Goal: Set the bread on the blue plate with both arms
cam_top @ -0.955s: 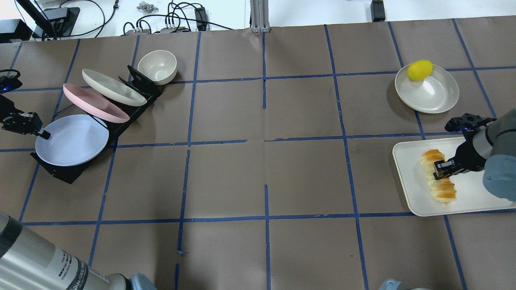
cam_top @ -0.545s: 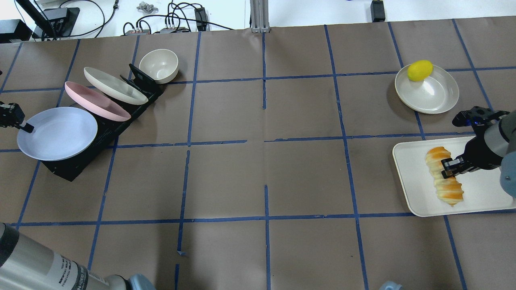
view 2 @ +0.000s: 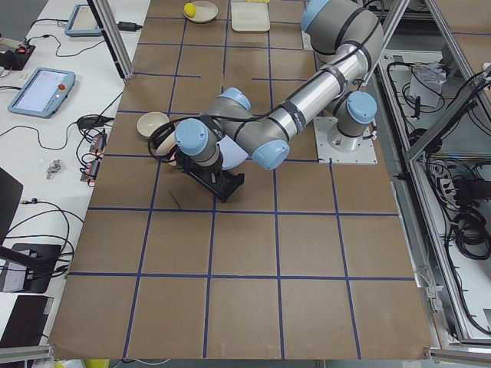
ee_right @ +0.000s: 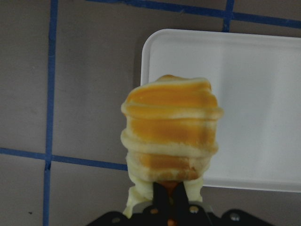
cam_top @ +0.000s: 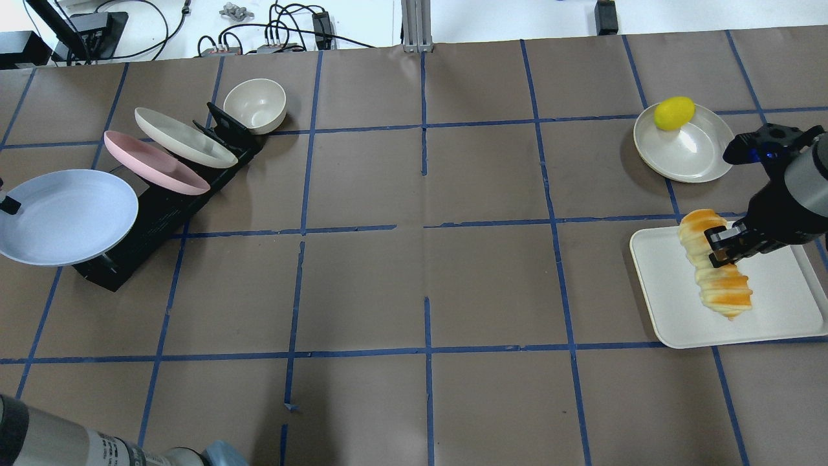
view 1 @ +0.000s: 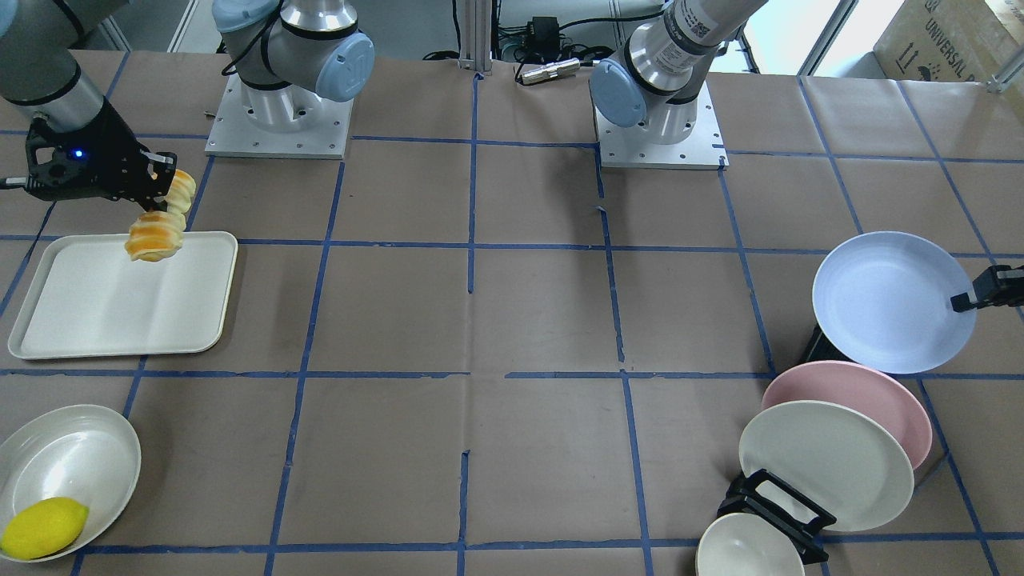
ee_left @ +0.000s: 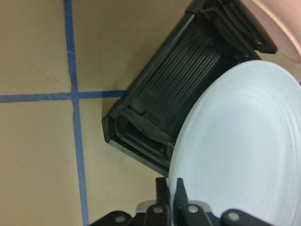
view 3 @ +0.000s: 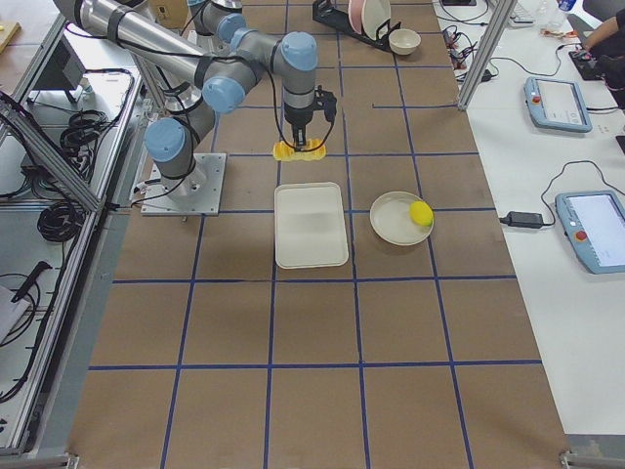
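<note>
The bread (cam_top: pixel 724 291) hangs in my right gripper (cam_top: pixel 721 249), which is shut on its middle and holds it above the cream tray (cam_top: pixel 776 310). In the front view the bread (view 1: pixel 152 236) hangs tilted at the tray's near-robot edge. The right wrist view shows the loaf (ee_right: pixel 169 136) end-on between the fingers. The blue plate (cam_top: pixel 65 217) is at the far left. My left gripper (cam_top: pixel 10 206) is shut on its rim and holds it beside the black rack (cam_top: pixel 162 213). The left wrist view shows the plate's rim (ee_left: pixel 240 146) between the fingers.
A pink plate (cam_top: pixel 155 162) and a cream plate (cam_top: pixel 184 145) lean in the rack, with a cream bowl (cam_top: pixel 254 105) at its far end. A lemon (cam_top: pixel 673 112) lies on a cream plate (cam_top: pixel 695 152) beyond the tray.
My left gripper has drawn the blue plate leftward, off the rack. My right gripper has lifted the bread off the tray.
</note>
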Tool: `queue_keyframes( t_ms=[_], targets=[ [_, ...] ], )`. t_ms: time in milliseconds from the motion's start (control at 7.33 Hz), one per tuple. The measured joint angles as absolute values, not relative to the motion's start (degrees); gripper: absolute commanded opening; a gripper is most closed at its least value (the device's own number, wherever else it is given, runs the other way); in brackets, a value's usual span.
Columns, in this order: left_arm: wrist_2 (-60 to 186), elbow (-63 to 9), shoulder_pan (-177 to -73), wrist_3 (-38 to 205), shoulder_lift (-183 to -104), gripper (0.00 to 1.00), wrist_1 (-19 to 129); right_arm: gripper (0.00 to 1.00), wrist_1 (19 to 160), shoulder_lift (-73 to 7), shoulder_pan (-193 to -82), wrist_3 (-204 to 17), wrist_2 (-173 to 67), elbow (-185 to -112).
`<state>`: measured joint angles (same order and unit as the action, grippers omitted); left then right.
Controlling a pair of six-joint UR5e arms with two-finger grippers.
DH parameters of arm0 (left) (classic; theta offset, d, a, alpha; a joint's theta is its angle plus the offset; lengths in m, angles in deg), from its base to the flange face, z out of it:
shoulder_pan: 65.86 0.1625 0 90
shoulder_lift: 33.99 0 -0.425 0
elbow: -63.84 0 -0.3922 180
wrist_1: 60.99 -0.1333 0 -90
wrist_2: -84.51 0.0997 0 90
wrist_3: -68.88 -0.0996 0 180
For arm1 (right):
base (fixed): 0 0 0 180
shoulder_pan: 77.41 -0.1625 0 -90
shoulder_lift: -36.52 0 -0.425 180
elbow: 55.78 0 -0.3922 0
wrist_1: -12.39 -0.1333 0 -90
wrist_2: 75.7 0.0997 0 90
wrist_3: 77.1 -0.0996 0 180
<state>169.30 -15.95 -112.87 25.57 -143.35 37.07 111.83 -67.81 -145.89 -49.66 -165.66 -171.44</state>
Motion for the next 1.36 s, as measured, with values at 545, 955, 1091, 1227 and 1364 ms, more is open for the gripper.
queue_keyframes(
  t_ms=[545,955,1091,1227,1364],
  targets=[
    [168.78,-25.97,-125.46,39.12,-133.59,0.02,37.13,0.07,107.94,-68.3,-153.81,-57.88,-167.51,-166.65],
    [165.39,-30.1,-140.13,44.94,-133.95,0.03,29.52,0.07,105.55,-68.25,-157.15,-63.38,-167.22,-164.81],
    [164.54,-32.25,-144.31,46.77,-134.69,0.03,24.62,0.07,105.49,-68.17,-158.92,-65.32,-167.04,-164.62],
    [164.18,-33.73,-148.2,48.18,-136.12,0.04,20.21,0.07,105.54,-68.12,-160.06,-66.39,-166.87,-164.55],
    [163.89,-34.22,-151.54,49.18,-137.99,0.06,16.37,0.07,105.52,-68.09,-160.58,-66.79,-166.76,-164.5]
  ],
)
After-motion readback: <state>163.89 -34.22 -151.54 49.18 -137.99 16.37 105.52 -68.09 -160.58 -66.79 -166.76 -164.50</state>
